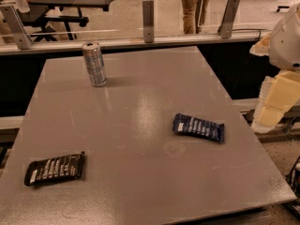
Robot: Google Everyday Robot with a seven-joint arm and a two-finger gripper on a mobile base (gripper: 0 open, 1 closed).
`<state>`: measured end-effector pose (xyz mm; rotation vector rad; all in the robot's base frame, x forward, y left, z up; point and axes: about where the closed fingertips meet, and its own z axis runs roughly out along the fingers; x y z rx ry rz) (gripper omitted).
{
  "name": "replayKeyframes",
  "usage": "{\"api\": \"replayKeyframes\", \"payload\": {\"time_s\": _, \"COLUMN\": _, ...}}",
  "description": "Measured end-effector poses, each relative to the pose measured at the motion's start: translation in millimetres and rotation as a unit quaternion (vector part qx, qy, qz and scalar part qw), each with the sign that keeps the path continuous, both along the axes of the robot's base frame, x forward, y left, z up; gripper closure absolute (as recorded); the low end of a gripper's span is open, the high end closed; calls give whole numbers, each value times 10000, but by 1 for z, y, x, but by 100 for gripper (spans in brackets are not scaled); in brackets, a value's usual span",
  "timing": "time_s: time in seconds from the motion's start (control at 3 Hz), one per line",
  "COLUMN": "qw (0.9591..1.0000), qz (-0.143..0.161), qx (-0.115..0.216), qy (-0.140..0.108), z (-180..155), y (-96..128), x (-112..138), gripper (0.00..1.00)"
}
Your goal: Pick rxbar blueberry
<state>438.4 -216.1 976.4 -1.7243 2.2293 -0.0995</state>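
The rxbar blueberry point(198, 127) is a flat navy-blue wrapped bar with white lettering. It lies on the grey table point(140, 172), right of centre. My gripper point(271, 111), cream-coloured under a white arm segment point(287, 36), hangs at the right edge of the view, beyond the table's right side. It is well to the right of the bar, apart from it, and holds nothing that I can see.
A black-wrapped bar point(55, 168) lies near the table's front left corner. A silver can point(94, 63) stands upright at the back left. A rail with metal posts point(148, 14) runs behind the table. A person's legs point(196, 6) stand beyond it.
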Motion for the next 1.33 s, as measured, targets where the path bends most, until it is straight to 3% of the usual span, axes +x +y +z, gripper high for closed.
{"api": "replayKeyframes", "payload": {"time_s": 0.67, "qw": 9999, "qz": 123, "qx": 74, "qy": 72, "z": -29, "y": 16, "x": 18, "gripper": 0}}
{"api": "replayKeyframes", "payload": {"time_s": 1.33, "qw": 9982, "qz": 320, "qx": 90, "qy": 496, "z": -100, "y": 49, "x": 35, "gripper": 0}}
